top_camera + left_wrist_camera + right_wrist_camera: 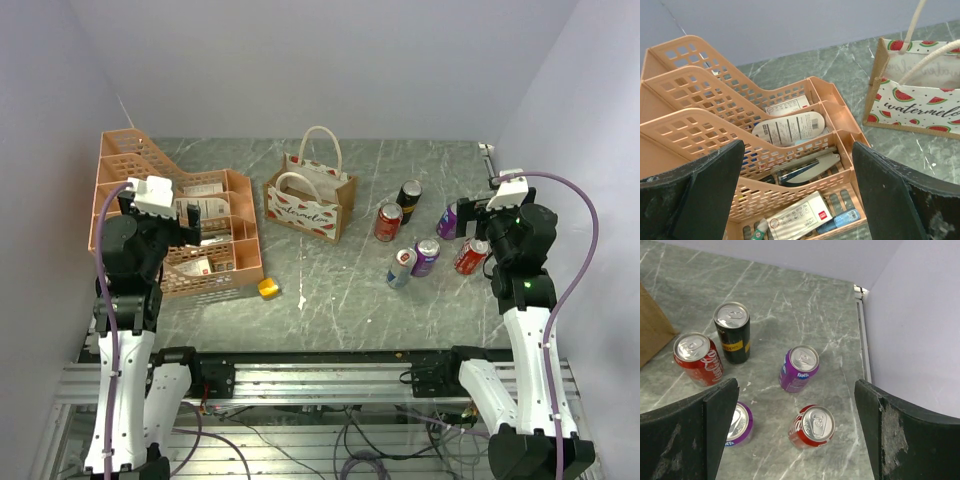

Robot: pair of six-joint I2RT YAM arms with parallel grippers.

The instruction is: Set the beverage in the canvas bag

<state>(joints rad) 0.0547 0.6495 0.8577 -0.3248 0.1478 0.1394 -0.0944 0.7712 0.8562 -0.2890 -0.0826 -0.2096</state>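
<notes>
The canvas bag (310, 200) stands upright and open at mid-table, tan with watermelon print and white handles; it also shows at the right of the left wrist view (915, 97). Several beverage cans stand to its right: a black can (409, 195), a red can (388, 221), two purple cans (426, 256), a silver-blue can (402, 268) and another red can (471, 256). My right gripper (472, 215) hovers open and empty above the red can (812, 426) and the purple Fanta can (799, 368). My left gripper (188, 224) is open and empty over the orange rack.
An orange mesh tray rack (175, 205) holding stationery and packets (790, 127) stands at the left. A small yellow object (268, 288) lies in front of it. The side wall (920, 315) is close on the right of the cans.
</notes>
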